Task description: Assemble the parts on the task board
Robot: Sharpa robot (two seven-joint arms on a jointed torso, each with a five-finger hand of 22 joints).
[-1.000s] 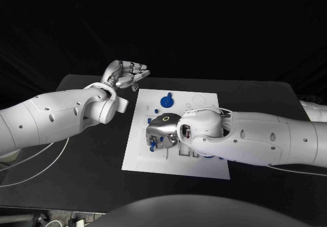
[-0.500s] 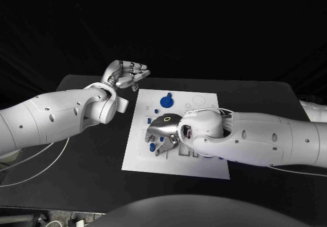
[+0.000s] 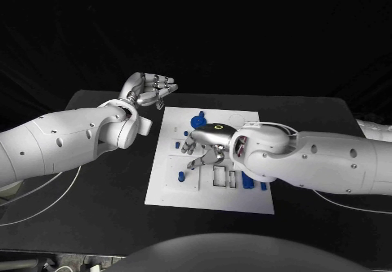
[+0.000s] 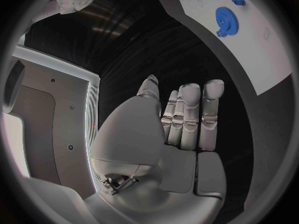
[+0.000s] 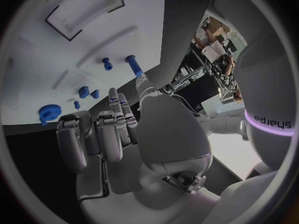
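The white task board [image 3: 175, 192] lies in the middle of the black table. A blue gear [image 3: 199, 120] sits near its far edge, and the left wrist view shows the same gear [image 4: 227, 19]. Small blue parts lie at the board's left side [image 3: 180, 177] and right of its slots [image 3: 247, 180]. My right hand [image 3: 204, 148] hovers over the board's middle, fingers spread and pointing down-left, holding nothing. In the right wrist view, two blue pegs [image 5: 132, 64] lie on the board beyond the fingertips. My left hand [image 3: 151, 89] is raised off the board's far left corner, fingers loosely bent and empty.
Rectangular slots [image 3: 220, 175] are cut into the board just below my right hand. My right forearm [image 3: 327, 164] covers the board's right edge. A white cable [image 3: 49, 192] runs across the table [image 3: 98, 221] on the left.
My right hand has lifted from the board's left middle and moved toward its far side, uncovering the small blue part there. The left hand has stayed where it was.
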